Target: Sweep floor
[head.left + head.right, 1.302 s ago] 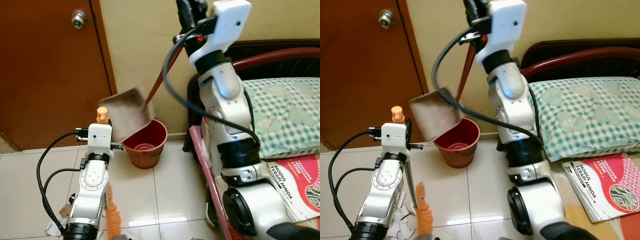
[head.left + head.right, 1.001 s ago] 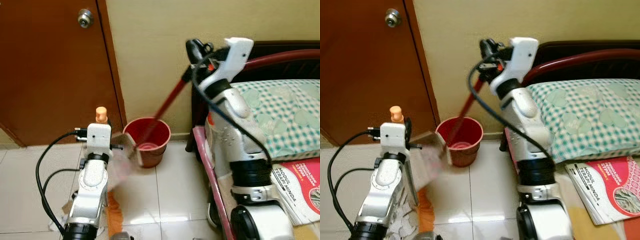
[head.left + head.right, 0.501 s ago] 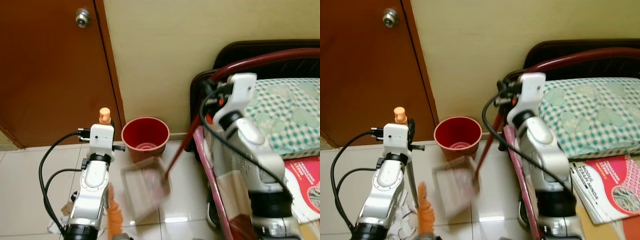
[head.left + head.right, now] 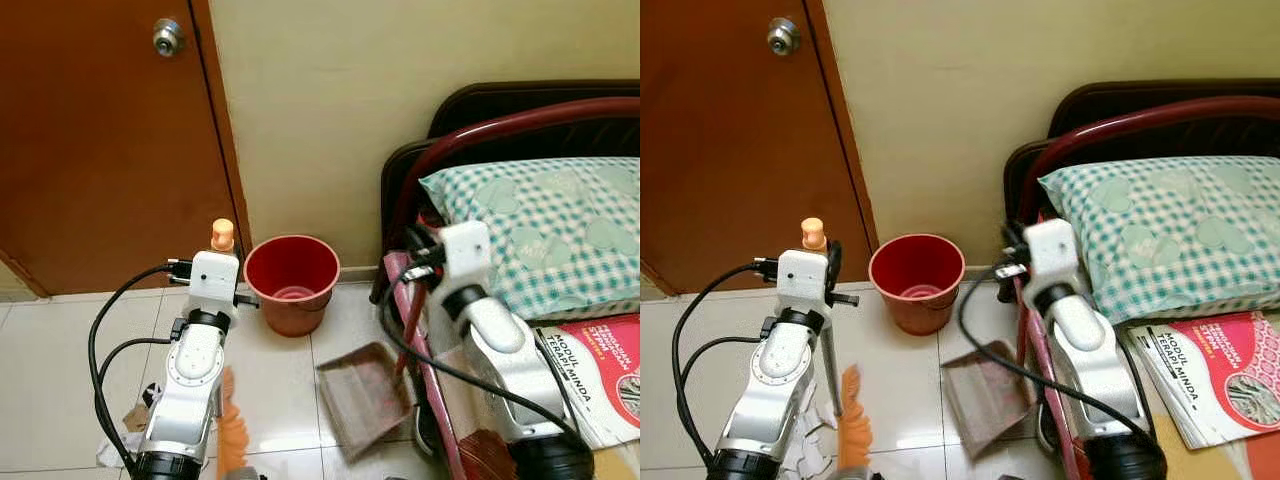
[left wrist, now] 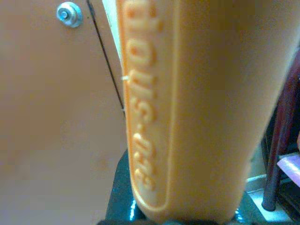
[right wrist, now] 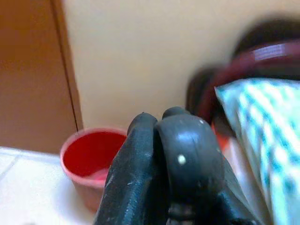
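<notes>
Orange plastic broom handle (image 5: 187,108) sits right against the left wrist camera, so the left pincer (image 4: 215,262) is pinching it; the orange knob end (image 4: 222,234) sticks up above the wrist and the orange bristle end (image 4: 851,425) is down on the white floor tiles (image 4: 60,380). Holding it near upright probably keeps the bristles parked beside the scraps of paper litter (image 4: 810,440) lying at the arm's base, ready for another stroke.

Right pincer (image 4: 420,262): the two black fingers (image 6: 178,159) are pressed close together in the wrist view; the dark red dustpan handle (image 4: 408,325) runs down from it, so it looks clamped on that handle. The reddish-brown dustpan (image 4: 362,395) lies low on the tiles, tilted, mouth toward the robot's left, just beside the bed frame (image 4: 500,125) and near the red bucket (image 4: 292,280). It sits low likely so litter can be pushed into it, and close to the bucket for tipping.

The bucket stands upright against the yellow wall (image 4: 330,100), next to the brown door (image 4: 100,140), with something pale at the bottom, can't tell what. On the bed lie a green checked pillow (image 4: 540,220) and a pink booklet (image 4: 600,370), both off the floor.

Judgement: litter remains on the floor by the left arm, so the sweep isn't finished; next comes broom toward pan.
</notes>
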`<state>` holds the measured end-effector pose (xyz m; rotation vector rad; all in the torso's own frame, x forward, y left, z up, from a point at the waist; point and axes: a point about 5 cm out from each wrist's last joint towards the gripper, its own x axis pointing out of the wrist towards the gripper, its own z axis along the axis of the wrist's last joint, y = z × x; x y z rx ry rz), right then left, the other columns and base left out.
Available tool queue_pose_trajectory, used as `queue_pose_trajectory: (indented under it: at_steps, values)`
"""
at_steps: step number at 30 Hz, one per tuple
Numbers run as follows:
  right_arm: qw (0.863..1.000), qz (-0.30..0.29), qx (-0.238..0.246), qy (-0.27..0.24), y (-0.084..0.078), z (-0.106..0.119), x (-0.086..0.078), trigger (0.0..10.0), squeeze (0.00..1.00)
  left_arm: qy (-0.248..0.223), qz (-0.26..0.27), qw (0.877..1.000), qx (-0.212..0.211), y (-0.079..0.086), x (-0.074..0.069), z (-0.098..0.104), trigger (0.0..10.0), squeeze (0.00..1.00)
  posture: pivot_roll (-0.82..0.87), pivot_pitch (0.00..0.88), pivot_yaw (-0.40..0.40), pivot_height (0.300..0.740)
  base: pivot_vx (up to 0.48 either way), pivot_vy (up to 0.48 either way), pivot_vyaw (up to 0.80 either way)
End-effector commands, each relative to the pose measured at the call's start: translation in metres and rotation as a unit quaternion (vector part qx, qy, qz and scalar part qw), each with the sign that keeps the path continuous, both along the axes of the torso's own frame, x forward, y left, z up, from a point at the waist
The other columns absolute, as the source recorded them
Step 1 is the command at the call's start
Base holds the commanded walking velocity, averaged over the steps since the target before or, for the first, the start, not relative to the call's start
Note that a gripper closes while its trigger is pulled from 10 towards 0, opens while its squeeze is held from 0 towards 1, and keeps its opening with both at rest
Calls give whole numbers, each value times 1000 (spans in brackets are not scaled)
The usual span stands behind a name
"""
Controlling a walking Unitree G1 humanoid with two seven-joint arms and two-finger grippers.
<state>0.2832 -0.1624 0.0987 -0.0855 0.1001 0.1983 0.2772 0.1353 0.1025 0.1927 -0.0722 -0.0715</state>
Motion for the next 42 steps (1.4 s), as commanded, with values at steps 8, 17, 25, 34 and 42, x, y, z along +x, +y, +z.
queue_pose_trajectory:
  at_steps: [8,17,25,34,42]
  values:
    - [999,20,-2,-36,20,4,10,10000,0,-25,-6,999,-22,-7,5,17,10000,0,12,38,-8,740,0,0,-800]
    - [1000,-22,5,-21,19,-7,18,10000,0,-20,-11,1000,-16,-10,1,8,10000,0,20,16,-25,740,0,0,-742]
    - [996,-89,27,12,-2,-26,18,10000,0,-5,-1,999,-37,-6,1,3,10000,0,27,0,-30,740,0,0,-109]
    - [987,-142,69,25,-15,-32,21,10000,0,5,12,999,-39,2,-6,-6,10000,0,21,0,-10,740,0,0,0]
    - [983,-165,76,21,-29,-30,2,10000,0,13,24,999,-34,11,-18,-12,10000,0,3,0,1,740,0,0,0]
